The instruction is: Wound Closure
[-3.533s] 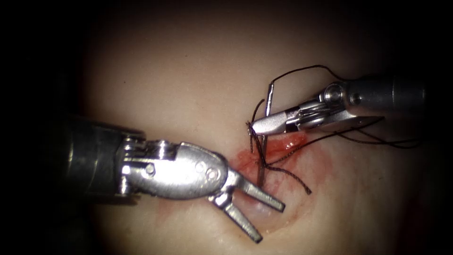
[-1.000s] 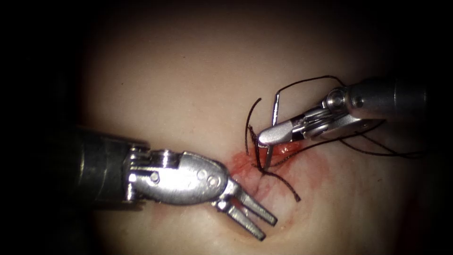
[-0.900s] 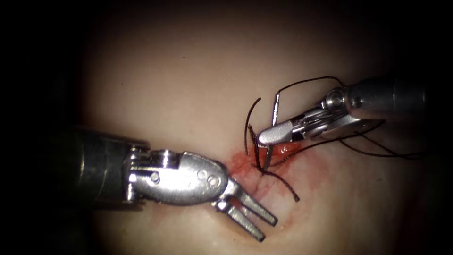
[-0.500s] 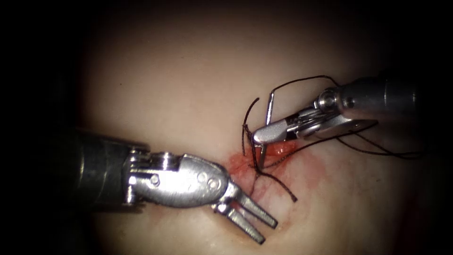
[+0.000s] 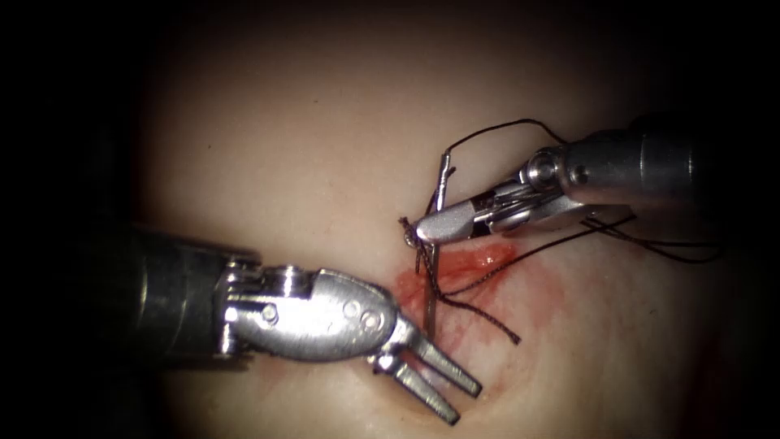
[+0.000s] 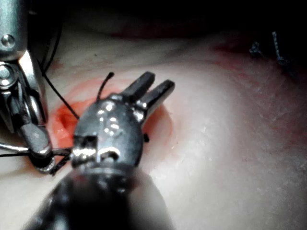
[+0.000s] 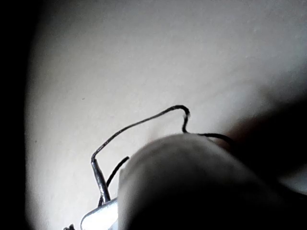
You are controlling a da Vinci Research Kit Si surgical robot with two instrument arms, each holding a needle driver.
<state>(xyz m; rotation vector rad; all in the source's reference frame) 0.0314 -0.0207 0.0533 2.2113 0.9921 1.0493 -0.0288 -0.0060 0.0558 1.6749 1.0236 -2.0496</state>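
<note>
My right tool (image 5: pixel 424 229) comes in from the right, its jaws shut on the curved needle (image 5: pixel 433 268) at about mid-curve. The needle stands nearly upright, blunt end up. Its lower end is down at the tissue at the left end of the red cut (image 5: pixel 471 262); I cannot tell whether it is in the tissue. Dark thread (image 5: pixel 496 128) runs from the needle's top over the right tool, with turns around the jaw tip and a free end (image 5: pixel 505 333) on the tissue. My left tool (image 5: pixel 465 403) hovers below and left of the cut, jaws slightly open and holding nothing; its jaws (image 6: pixel 159 82) also appear from behind.
Red fluid (image 5: pixel 532 284) stains the tissue around the cut. Thread strands (image 5: pixel 650 244) trail off to the right under the right tool's shaft. Short cut thread ends (image 6: pixel 278 48) sit on the tissue further along. The thread loop (image 7: pixel 144 122) arches above the right shaft.
My right tool has shifted left and a little up with the needle, and more of the needle now shows below its jaws. The left tool has barely moved; its jaws are narrower than 3.5 s ago.
</note>
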